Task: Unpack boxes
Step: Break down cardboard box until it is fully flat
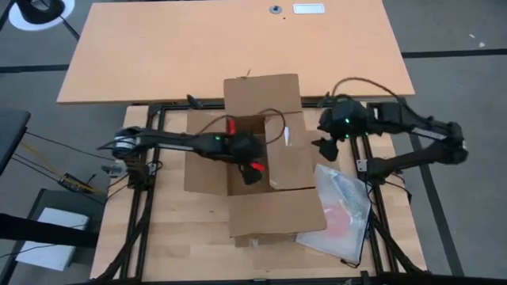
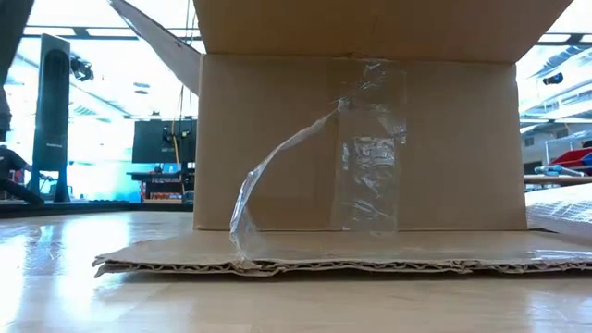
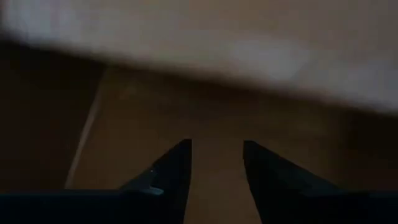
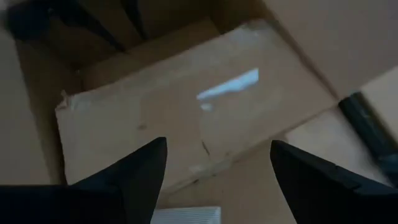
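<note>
The brown cardboard box stands in the middle of the table with its four flaps spread out; its near flap juts out above the tabletop. My left gripper reaches from the table's left down into the box. Its fingers are open, with only the dim cardboard inside between them. My right gripper hangs wide open above the box's right flap, its fingers clear of the cardboard. Only bare cardboard shows inside the box.
A clear plastic bag with something red in it lies on the table right of the box. A loose strip of clear tape hangs down the box's near wall. Beyond the box is a bare brown tabletop.
</note>
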Tool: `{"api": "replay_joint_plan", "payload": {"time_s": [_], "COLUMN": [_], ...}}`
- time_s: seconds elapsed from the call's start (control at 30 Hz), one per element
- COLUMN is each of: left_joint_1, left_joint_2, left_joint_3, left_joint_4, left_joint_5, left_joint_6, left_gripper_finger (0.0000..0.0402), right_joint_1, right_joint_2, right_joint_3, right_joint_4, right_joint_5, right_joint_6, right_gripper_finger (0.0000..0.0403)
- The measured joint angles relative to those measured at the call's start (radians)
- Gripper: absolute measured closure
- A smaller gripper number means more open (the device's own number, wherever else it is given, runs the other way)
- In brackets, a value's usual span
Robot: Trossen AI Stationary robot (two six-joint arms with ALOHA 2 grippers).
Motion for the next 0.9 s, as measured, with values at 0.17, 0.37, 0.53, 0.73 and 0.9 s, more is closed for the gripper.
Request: {"api": "replay_joint_plan", "payload": {"time_s": [0.17, 0.37, 0.53, 0.73, 0.9], "left_joint_1": [0.002, -0.003, -0.013, -0.015, -0.014], "left_joint_2": [0.125, 0.163, 0.123, 0.137, 0.226], "left_joint_3": [0.002, 0.036, 0.137, 0.174, 0.174], "left_joint_4": [0.092, 0.281, 0.455, 0.699, 0.704], "left_joint_5": [0.008, 0.069, 0.112, 0.146, 0.097], "left_joint_6": [0.001, -0.060, -0.084, -0.083, -0.169], "left_gripper_finger": [0.0245, 0.0245, 0.0245, 0.0245, 0.0245], "right_joint_1": [-0.010, -0.010, -0.009, 0.015, 0.044], "right_joint_2": [-0.119, -0.198, -0.236, -0.193, -0.126], "right_joint_3": [-0.278, -0.472, -0.607, -0.689, -0.701], "right_joint_4": [0.112, 0.158, 0.356, 0.611, 0.712], "right_joint_5": [0.005, -0.036, -0.118, -0.194, -0.196], "right_joint_6": [0.056, 0.112, 0.174, 0.264, 0.266], "right_gripper_finger": [0.0111, 0.0111, 0.0111, 0.0111, 0.0111]}}
